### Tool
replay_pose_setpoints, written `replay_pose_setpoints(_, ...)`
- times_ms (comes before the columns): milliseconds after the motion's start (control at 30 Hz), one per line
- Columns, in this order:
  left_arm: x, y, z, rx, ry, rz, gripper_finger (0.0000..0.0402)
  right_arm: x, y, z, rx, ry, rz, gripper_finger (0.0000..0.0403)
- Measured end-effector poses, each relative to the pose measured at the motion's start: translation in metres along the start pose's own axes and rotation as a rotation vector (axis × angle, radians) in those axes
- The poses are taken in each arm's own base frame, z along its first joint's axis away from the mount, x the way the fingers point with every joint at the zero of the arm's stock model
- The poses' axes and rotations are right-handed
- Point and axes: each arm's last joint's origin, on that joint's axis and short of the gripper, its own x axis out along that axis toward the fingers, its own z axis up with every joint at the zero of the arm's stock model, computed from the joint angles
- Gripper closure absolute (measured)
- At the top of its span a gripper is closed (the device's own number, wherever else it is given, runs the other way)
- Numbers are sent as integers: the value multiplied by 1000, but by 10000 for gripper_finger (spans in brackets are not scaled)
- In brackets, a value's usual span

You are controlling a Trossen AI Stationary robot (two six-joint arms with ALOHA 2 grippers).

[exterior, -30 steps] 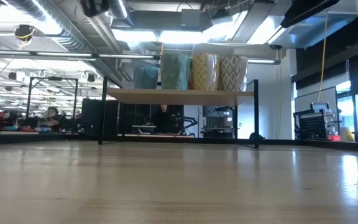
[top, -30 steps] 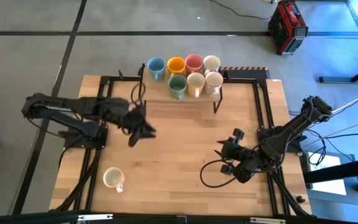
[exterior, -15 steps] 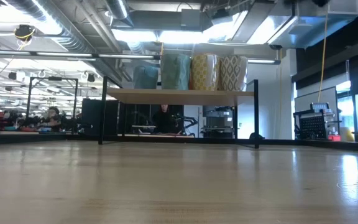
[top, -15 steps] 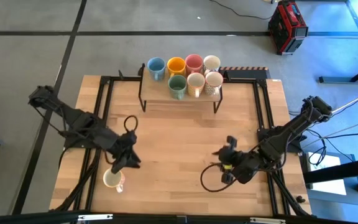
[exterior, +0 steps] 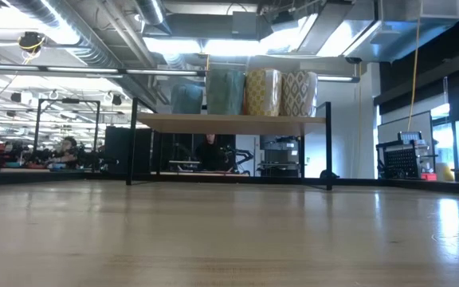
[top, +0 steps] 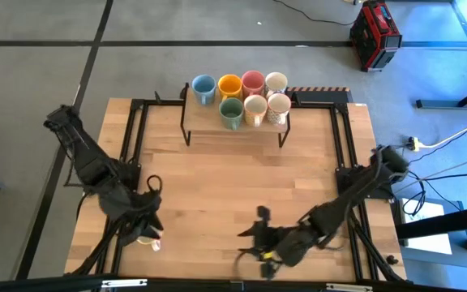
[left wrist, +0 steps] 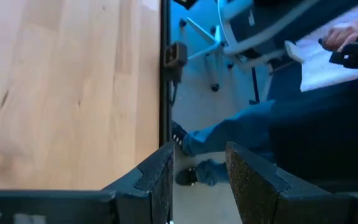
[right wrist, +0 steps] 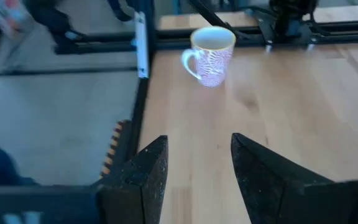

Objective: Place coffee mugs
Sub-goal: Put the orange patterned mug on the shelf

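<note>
A white mug with a pink pattern [right wrist: 210, 55] stands upright on its base near the table's near left corner. In the high view this mug [top: 147, 240] is mostly hidden under my left gripper [top: 149, 225]. That left gripper [left wrist: 197, 171] is open and holds nothing; it looks past the table's edge. My right gripper [top: 251, 237] hangs open over the near middle of the table, pointing at the mug, with nothing between the fingers of the right gripper [right wrist: 197, 165]. Several more mugs [top: 242, 96] stand on the rack [top: 217, 126] at the far edge.
The rack's shelf [exterior: 229, 119] stands on thin black legs, with mugs [exterior: 245, 92] on top and free room under it. Black frame rails [top: 136, 162] run along both sides of the table. A person's legs [left wrist: 241, 130] show beyond the table's edge.
My left gripper has swung from the table's left middle toward the near edge and now hangs over the patterned mug. My right gripper has gone toward the table's left along the near edge, toward that mug, and tipped up. No mug has moved.
</note>
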Motion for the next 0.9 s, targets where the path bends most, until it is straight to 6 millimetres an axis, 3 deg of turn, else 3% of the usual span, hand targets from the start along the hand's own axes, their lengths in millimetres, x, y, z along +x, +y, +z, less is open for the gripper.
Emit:
replay_pose_setpoints(233,-14,-4,-16,82,-4,21,262,65,13,26,21,27,-31,237)
replay_pose_setpoints(467,-25,-6,-26,117,21,-9,262,119,15,30,142,-76,52,237)
replay_pose_setpoints(567,-27,-5,-27,125,12,3,262,141,11,23,169,-135,63,237)
replay_pose_setpoints(700,-28,-5,-27,128,-5,17,262,171,6,0,175,-151,14,237)
replay_pose_setpoints(900,-22,-7,-29,119,-5,33,262,180,11,-14,170,-120,4,237)
